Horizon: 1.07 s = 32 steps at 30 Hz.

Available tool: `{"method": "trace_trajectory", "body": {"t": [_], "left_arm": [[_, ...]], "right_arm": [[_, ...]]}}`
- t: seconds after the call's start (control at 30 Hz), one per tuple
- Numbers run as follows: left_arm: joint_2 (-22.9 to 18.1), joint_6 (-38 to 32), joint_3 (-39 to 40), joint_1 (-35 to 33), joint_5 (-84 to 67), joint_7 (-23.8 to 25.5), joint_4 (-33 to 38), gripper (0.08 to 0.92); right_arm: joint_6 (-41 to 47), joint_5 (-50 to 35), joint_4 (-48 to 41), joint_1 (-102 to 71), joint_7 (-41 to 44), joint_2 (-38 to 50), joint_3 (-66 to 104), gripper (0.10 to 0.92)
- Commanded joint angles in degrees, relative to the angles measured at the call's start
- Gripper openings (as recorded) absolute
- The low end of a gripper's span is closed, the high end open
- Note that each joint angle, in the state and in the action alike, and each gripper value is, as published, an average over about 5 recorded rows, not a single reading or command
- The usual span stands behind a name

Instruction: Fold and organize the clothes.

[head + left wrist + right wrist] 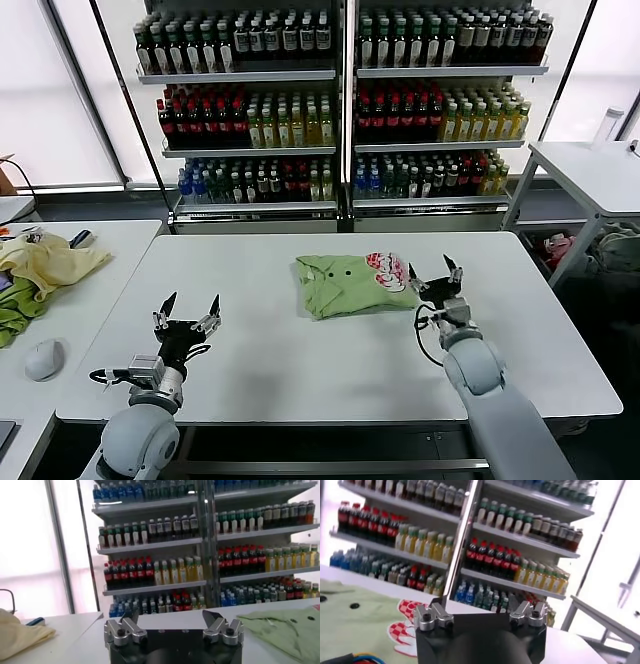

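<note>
The light green shirt [345, 283] lies folded into a small rectangle on the white table [300, 360], its buttons and red-and-white graphic facing up. It also shows in the left wrist view [287, 627] and the right wrist view [360, 622]. My right gripper [433, 271] is open and empty, just right of the shirt's graphic edge, fingers pointing forward. My left gripper [188, 304] is open and empty, over the table's front left, well apart from the shirt.
A side table at the left [110, 290] holds a pale yellow garment [50, 262], a darker green cloth [15, 310] and a mouse [44, 358]. Shelves of bottles [340, 100] stand behind. Another white table [590, 170] is at the back right.
</note>
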<state>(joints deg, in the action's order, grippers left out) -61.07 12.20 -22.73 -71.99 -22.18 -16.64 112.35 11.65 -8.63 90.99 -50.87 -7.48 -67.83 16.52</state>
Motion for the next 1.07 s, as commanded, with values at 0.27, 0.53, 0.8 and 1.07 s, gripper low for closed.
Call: {"method": "trace_trajectory", "body": {"t": [0.27,0.53,0.8,1.07], "left_arm": [[-2.4,-1.1,-0.3,-5.3,2.5,3.4,5.6,0.823],[-3.5,-1.2,-0.6,-7.7,3.4,3.9,7.4,0.823],[-3.5,-1.2,-1.3,-9.3,3.5,4.0,8.5,0.823],[-4.0,-1.2,-1.5,-9.6,3.6,4.3,8.9,0.823]], "right_arm": [[-3.9,-4.5,27.0,-29.4,1.8,0.1,15.6,0.823],[-3.3,-4.0,26.9,-28.0,0.3,-0.7,13.9,0.823],[-2.8,-3.9,27.0,-28.0,-0.9,-1.0,13.8,0.823],[-2.4,-3.6,27.3,-27.9,-1.1,-0.9,13.8,0.823]]}}
